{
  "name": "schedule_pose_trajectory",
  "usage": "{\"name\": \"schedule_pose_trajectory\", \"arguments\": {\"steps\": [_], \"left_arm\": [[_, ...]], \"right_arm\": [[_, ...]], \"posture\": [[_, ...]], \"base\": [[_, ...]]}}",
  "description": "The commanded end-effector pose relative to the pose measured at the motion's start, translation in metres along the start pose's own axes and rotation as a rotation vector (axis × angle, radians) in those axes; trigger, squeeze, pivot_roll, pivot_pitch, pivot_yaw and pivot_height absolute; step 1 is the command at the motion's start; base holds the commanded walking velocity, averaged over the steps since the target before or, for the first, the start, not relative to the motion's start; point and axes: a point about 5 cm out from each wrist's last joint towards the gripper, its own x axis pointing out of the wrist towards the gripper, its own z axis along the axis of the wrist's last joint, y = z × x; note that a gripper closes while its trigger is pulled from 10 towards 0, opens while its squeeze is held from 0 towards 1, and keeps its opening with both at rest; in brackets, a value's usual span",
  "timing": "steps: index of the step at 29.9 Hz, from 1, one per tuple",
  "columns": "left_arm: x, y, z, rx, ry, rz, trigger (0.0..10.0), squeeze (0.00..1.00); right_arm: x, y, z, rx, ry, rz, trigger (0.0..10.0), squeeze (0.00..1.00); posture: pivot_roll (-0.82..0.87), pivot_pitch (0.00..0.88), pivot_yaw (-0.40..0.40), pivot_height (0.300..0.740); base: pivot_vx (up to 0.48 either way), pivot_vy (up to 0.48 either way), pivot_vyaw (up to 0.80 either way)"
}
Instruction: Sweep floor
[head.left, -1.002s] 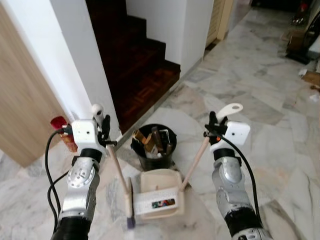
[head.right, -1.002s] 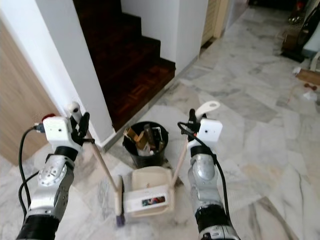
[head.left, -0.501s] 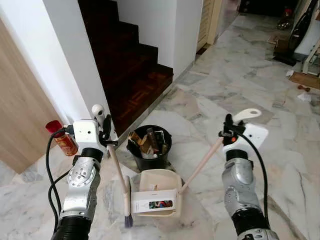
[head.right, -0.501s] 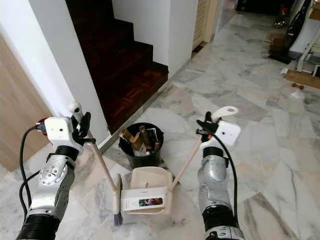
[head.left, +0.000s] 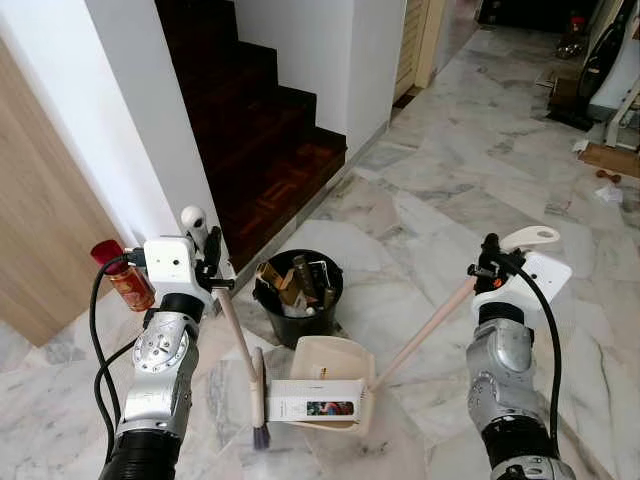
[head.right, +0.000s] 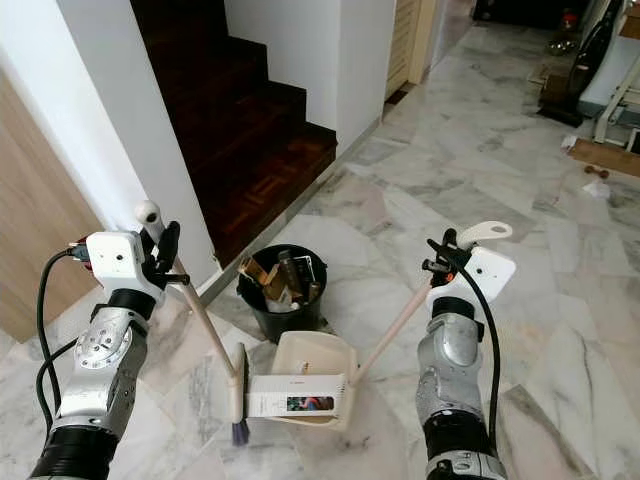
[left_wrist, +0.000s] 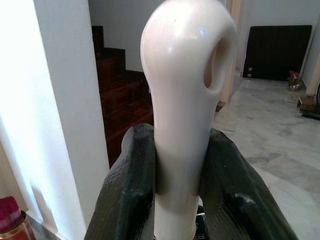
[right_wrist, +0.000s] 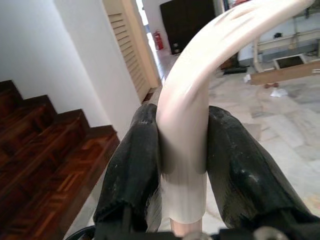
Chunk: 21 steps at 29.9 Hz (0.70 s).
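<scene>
A cream broom (head.left: 238, 345) stands on the marble floor, its dark bristles (head.left: 261, 436) touching the tiles. My left gripper (head.left: 208, 268) is shut on the broom's handle top (left_wrist: 182, 100), at chest height on the left. A cream dustpan (head.left: 328, 385) lies on the floor in the middle, with a small white box (head.left: 314, 401) resting across its front. Its long handle (head.left: 425, 328) slants up to the right into my right gripper (head.left: 492, 262), which is shut on the handle end (right_wrist: 187, 130).
A black bin (head.left: 297, 297) holding several pieces of rubbish stands just behind the dustpan. Dark wooden stairs (head.left: 270, 130) rise behind it, beside a white wall (head.left: 130, 110). A red can (head.left: 122, 273) stands by the wall at left. Furniture and clutter (head.left: 600, 90) lie far right.
My right gripper has swung out to the right and lowered, tilting the dustpan handle flatter. The broom and left gripper have barely moved. The camera shifted slightly earlier.
</scene>
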Motion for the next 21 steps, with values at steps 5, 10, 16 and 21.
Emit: {"name": "schedule_pose_trajectory", "arguments": {"steps": [5, 10, 16, 21], "left_arm": [[0.005, 0.009, 0.014, 0.020, -0.066, 0.019, 10.0, 0.00], [0.006, 0.016, 0.021, 0.041, -0.086, 0.033, 10.0, 0.00], [0.004, 0.032, 0.022, 0.079, -0.079, 0.057, 10.0, 0.00], [0.005, 0.033, 0.024, 0.080, -0.084, 0.063, 10.0, 0.00]], "right_arm": [[0.009, -0.013, 0.014, 0.053, -0.051, -0.072, 10.0, 0.00], [0.010, -0.017, 0.015, 0.044, -0.056, -0.082, 10.0, 0.00], [0.011, -0.024, 0.018, 0.034, -0.071, -0.109, 10.0, 0.00], [0.010, -0.027, 0.016, 0.032, -0.062, -0.112, 10.0, 0.00]], "posture": [[0.07, 0.047, 0.050, 0.740], [0.07, 0.050, 0.050, 0.740], [0.07, 0.054, 0.052, 0.740], [0.07, 0.060, 0.051, 0.740]], "base": [[0.000, 0.000, 0.00], [0.000, 0.000, 0.00], [0.000, 0.000, 0.00], [0.000, 0.000, 0.00]]}}
